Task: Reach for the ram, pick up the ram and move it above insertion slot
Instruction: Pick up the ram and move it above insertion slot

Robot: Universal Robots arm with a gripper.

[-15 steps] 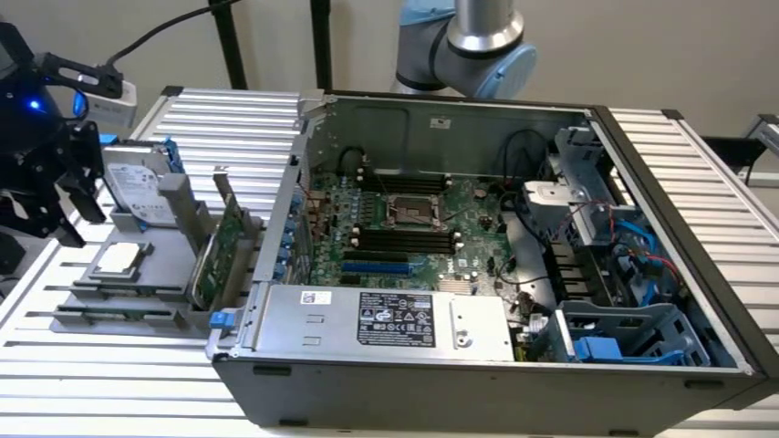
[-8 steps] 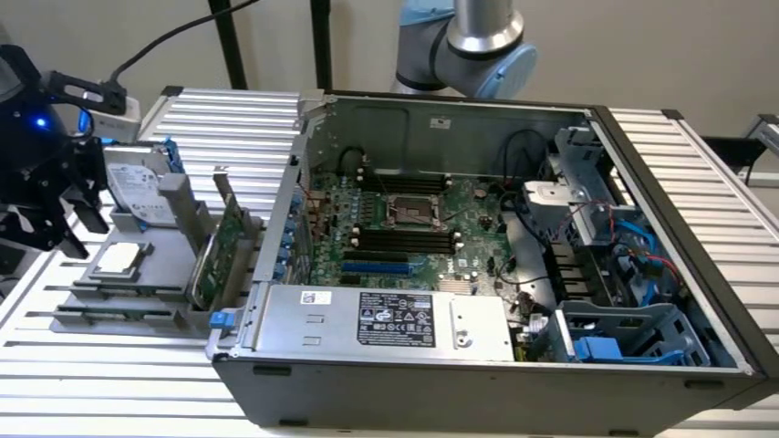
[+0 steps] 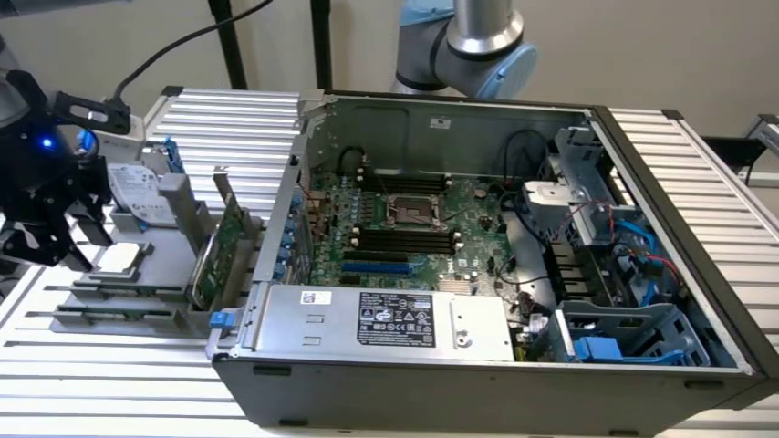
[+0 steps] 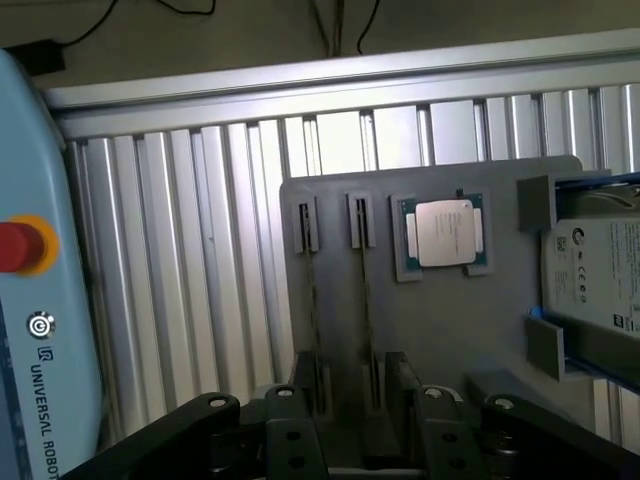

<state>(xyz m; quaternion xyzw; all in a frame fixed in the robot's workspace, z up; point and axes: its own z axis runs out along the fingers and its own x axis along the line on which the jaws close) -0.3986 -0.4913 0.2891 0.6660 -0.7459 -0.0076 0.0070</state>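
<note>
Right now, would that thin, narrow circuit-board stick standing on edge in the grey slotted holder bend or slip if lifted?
The ram stick is probably stiff and light, being a slim board. Standing edge-on, it offers narrow faces, so it may tilt or slip. The slots of the grey holder likely steady it until lifted.

The exterior camera stands off my arm, raised and fairly far back. It looks down at a slant over the ribbed desk [image 3: 232,119], with the open computer case [image 3: 365,383] in the middle and the grey holder [image 3: 122,306] [image 4: 450,330] at the exterior view's left. My wrist camera hangs close above that holder, facing down past my tool [image 3: 55,251] [image 4: 350,430]. Both views share the holder, its processor [image 3: 119,258] [image 4: 443,233], the hard drive [image 3: 137,196] [image 4: 600,275] and the desk slats.
</note>
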